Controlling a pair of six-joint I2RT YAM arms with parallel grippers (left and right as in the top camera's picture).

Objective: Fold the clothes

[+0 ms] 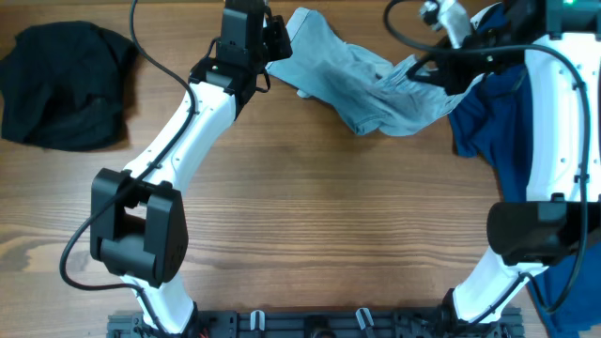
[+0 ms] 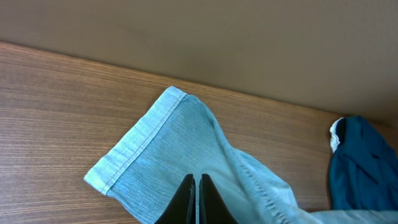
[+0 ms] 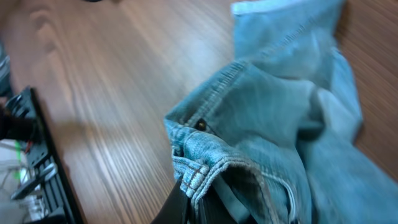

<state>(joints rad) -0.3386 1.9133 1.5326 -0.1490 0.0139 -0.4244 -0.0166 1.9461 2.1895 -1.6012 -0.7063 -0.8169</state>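
The pale-blue denim shorts [image 1: 366, 84] hang from my right gripper at the far side of the table. My left gripper [image 1: 274, 39] is shut and empty above a leg of the shorts [image 2: 174, 155]. My right gripper [image 1: 460, 54] is shut on the waistband [image 3: 205, 171], which folds over its fingers [image 3: 198, 198]. A dark-blue garment [image 1: 502, 122] lies under the right arm and shows in the left wrist view [image 2: 364, 165]. A black garment [image 1: 61, 84] lies at the far left.
The wooden table [image 1: 329, 216] runs to a far edge just beyond the shorts. A black rail [image 1: 310, 324] with clips lines the near edge and shows in the right wrist view [image 3: 37, 162].
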